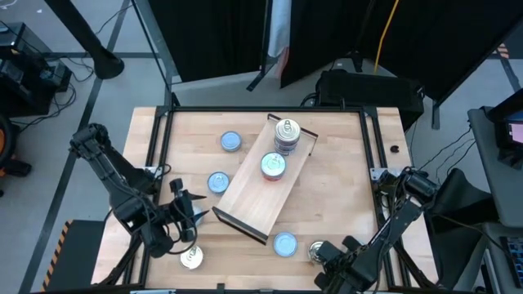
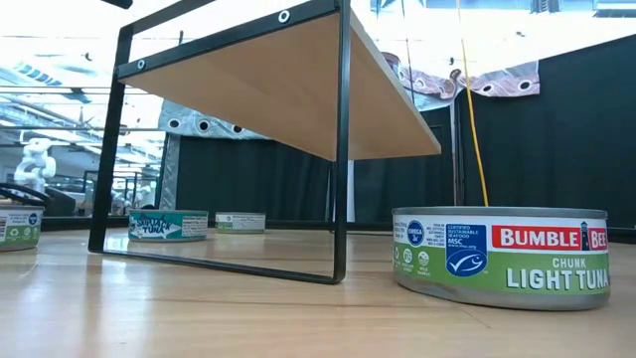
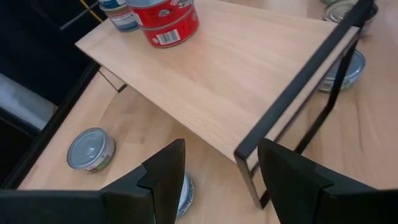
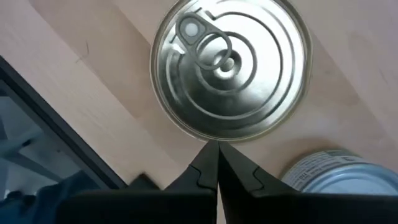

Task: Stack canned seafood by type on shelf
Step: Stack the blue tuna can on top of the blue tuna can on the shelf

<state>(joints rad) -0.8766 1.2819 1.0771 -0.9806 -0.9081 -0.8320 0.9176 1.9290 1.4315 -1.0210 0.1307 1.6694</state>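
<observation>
The shelf (image 1: pixel 265 175) is a light-wood board on black legs, lying slantwise mid-table. On it stand a stack of silver-topped tins (image 1: pixel 286 135) and a blue-topped stack of two tins with red sides (image 3: pixel 165 22). Loose tins rest flat on the table: blue-topped ones (image 1: pixel 231 141), (image 1: pixel 218 182), (image 1: pixel 284 243), and silver-topped ones (image 1: pixel 190 259), (image 1: pixel 317 250). My left gripper (image 1: pixel 184 208) (image 3: pixel 217 168) is open, off the shelf's near-left end. My right gripper (image 4: pixel 214 149) is shut, pointing down at the rim of the silver pull-tab tin (image 4: pixel 230 65). My right gripper points down with its shut fingertips (image 4: pixel 205 155) at the rim (image 4: pixel 211 138) of the silver pull-tab tin, which sits flat on the table. I cannot tell whether they touch it.
A black frame (image 1: pixel 163 147) borders the tabletop. The shelf's dark end lip and legs (image 3: pixel 298 106) stand just ahead of my left gripper. A green-labelled tuna tin (image 2: pixel 502 259) sits close to the low camera. Another tin (image 4: pixel 329 171) lies beside my right gripper.
</observation>
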